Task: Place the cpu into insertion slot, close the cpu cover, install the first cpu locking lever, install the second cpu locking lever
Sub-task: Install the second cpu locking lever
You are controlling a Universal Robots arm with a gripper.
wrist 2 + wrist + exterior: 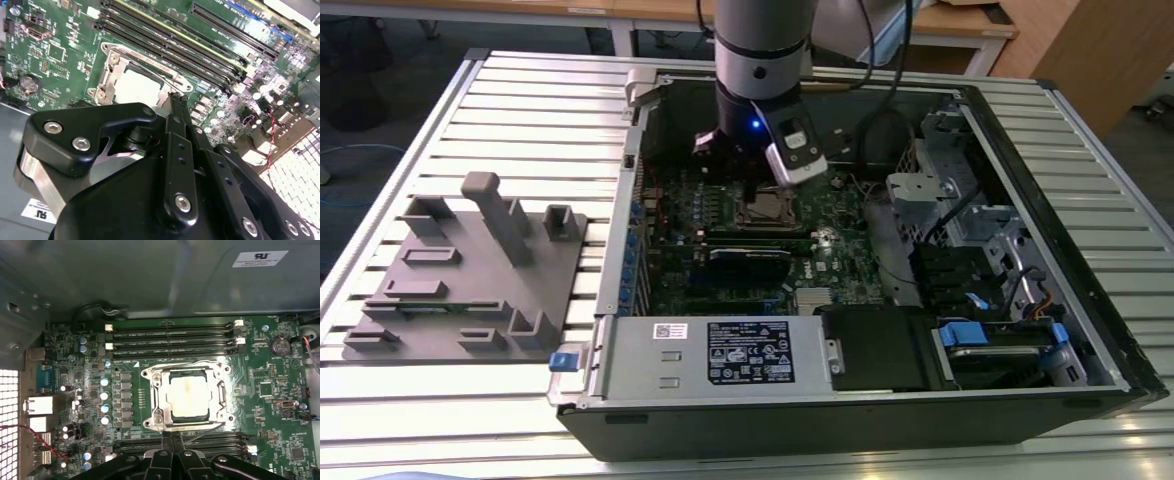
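Observation:
The cpu (189, 396) lies flat in the insertion slot (159, 416) on the green board, its dull tan top showing through the window of the cpu cover (216, 395). The silvery cover frame lies down around the chip. A thin wire locking lever (202, 429) runs along the socket's edge nearest my fingers. My gripper (172, 436) hovers just beside that edge with its black fingers (176, 102) pressed together, shut on nothing. In the exterior view the gripper (771, 185) hangs inside the open case right above the insertion slot (767, 210).
Long black memory slots (170, 337) flank the socket on both sides. A grey power supply box (714, 355) sits at the case's near end, and drive bays with cables (987, 250) are on the exterior view's right. A grey fixture plate (467, 270) lies on the slatted table.

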